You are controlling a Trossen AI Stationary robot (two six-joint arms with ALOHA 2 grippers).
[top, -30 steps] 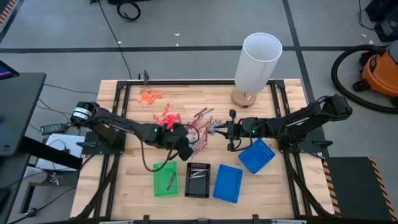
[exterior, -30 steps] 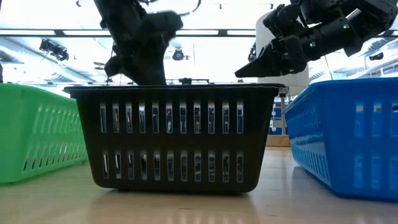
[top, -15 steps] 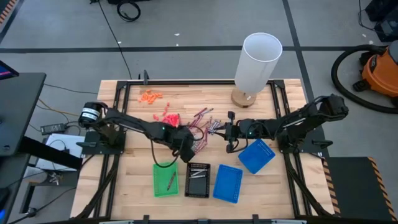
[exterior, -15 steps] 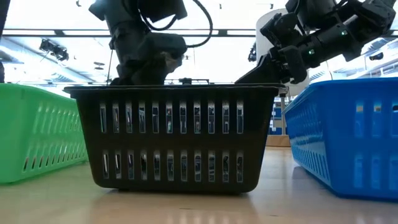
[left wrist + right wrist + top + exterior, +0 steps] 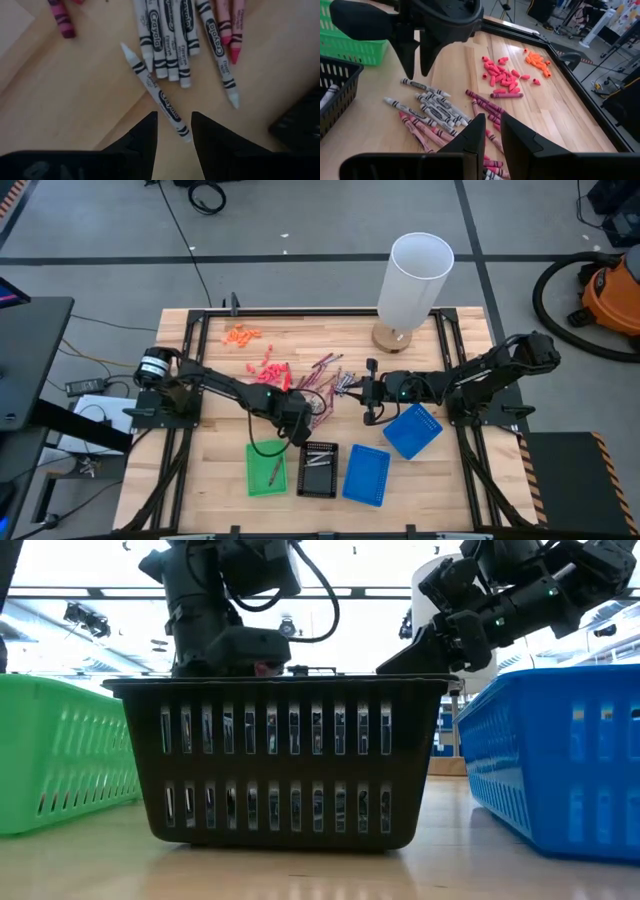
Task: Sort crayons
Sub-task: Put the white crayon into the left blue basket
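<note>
The sorting has only just started. Most of the thin paper-wrapped crayons lie loose in a messy bunch on the pale wooden tabletop, between the two arms. Some are silvery grey with black bands and some are dark pink or maroon.

From above, the green plastic basket looks to hold one thin stick, and the black slotted plastic basket holds a few grey ones. The two blue plastic baskets look bare inside, as far as I can tell. So I judge that nearly all the work is left.

The left gripper hangs low over one grey crayon that lies a bit apart from the rest. Its jaws are apart, one on each side of the near end of that crayon, and they are not squeezing it yet. The right gripper waits above the other side of the bunch. Its jaws are a small way apart and hold nothing.

The crayons are smooth, round and pointy at one end, so they may roll. The baskets are hard plastic with slits in the walls. Stubby coral-pink bits and stubby orange bits lie farther back. A tall white tube on a round wooden base stands at the far edge.
</note>
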